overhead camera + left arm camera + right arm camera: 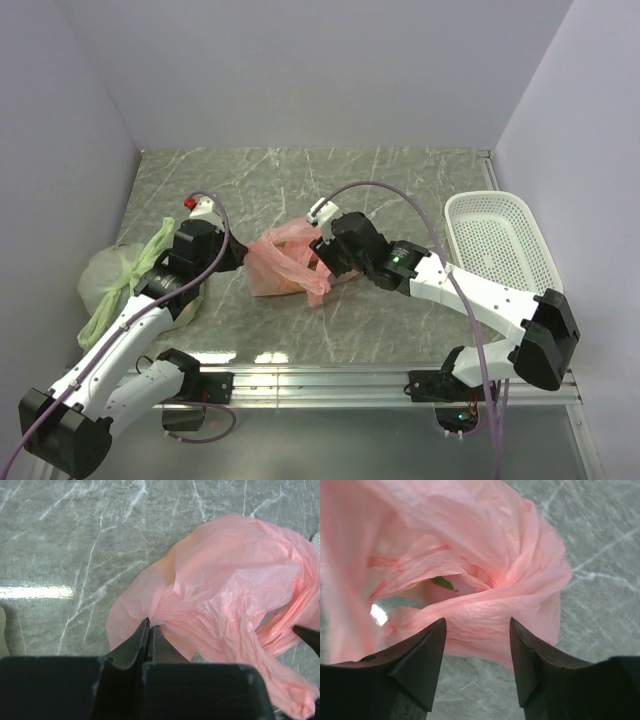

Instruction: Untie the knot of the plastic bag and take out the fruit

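The pink plastic bag (283,258) lies crumpled mid-table between both arms. My left gripper (149,623) is shut on a pinch of the bag's film at its left side (220,595). My right gripper (477,627) stands open at the bag's right side, and a rolled fold of the pink bag (485,615) lies just beyond its tips, not clamped. Past that fold the bag gapes, and a green leaf (441,583) shows inside. The fruit is otherwise hidden, showing only as an orange tint (170,560) through the film. I cannot make out the knot in any view.
A pale green tied bag (118,275) sits at the left beside my left arm. A white perforated basket (470,208) stands at the right edge. White walls close in the marble table at the back and on both sides.
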Robot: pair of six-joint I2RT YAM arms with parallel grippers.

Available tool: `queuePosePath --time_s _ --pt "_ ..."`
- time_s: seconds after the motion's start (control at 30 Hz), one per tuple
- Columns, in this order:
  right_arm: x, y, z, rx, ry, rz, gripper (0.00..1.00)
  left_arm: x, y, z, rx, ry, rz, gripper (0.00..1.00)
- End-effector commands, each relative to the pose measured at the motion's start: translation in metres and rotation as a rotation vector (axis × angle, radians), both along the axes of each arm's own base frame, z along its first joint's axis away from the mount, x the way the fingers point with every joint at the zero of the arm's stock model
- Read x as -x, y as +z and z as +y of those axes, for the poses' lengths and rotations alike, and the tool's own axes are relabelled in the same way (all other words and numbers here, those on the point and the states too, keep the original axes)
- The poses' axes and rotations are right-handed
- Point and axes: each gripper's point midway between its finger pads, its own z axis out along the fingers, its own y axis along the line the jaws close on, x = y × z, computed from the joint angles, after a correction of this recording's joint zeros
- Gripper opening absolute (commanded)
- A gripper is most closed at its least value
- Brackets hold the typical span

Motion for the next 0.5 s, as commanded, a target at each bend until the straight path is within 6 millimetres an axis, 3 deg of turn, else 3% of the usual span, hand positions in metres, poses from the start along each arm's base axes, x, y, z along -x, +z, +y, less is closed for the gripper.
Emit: queuePosePath --time_s 0.0,0.1,0.3,0.37,0.47 --pt "-0.024 -0.016 -0.022 0.055 -0.173 -0.047 0.57 -0.005 0.017 0.005 0.011 0.037 -0.068 0.01" --pt "-0.039 -0.036 -0.049 0.09 -0.317 -0.003 0.47 -0.004 0.017 0.014 0.006 0.088 -0.073 0.0" --pt "-0.066 -0.046 -0.117 -0.036 -0.682 0.075 0.45 -0.002 0.016 0.023 0.01 0.138 -0.078 0.01" --pt "-0.066 -0.048 -0.122 -0.11 -0.719 0.1 0.45 -0.002 0.018 0.025 0.006 0.148 -0.082 0.0" --pt "-0.064 -0.035 -0.122 -0.183 -0.699 0.088 0.45 -0.005 0.022 0.025 0.004 0.154 -0.088 0.01"
